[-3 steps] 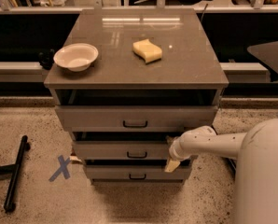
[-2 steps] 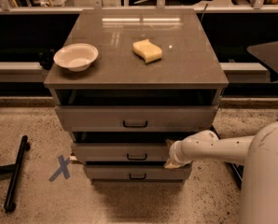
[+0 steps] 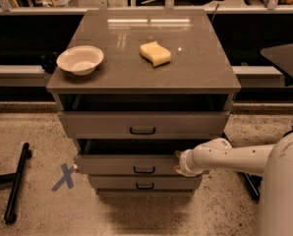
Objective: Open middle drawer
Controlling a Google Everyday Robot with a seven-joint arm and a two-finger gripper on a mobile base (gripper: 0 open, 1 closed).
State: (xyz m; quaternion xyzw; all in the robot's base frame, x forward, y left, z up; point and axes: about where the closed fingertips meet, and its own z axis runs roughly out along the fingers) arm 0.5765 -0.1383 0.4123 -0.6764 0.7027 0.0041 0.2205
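The grey cabinet has three drawers. The middle drawer, with a small black bar handle, stands pulled out past the bottom drawer, with a dark gap above its front. My gripper is at the right end of the middle drawer's front, up against its top edge. My white arm reaches in from the right. The top drawer is also partly out.
A white bowl and a yellow sponge lie on the cabinet top. A black bar lies on the floor at the left near a blue X mark. My white body fills the lower right.
The middle drawer's front has slid a little further out toward the camera. My arm has drawn back with it, its end staying at the drawer's right end.
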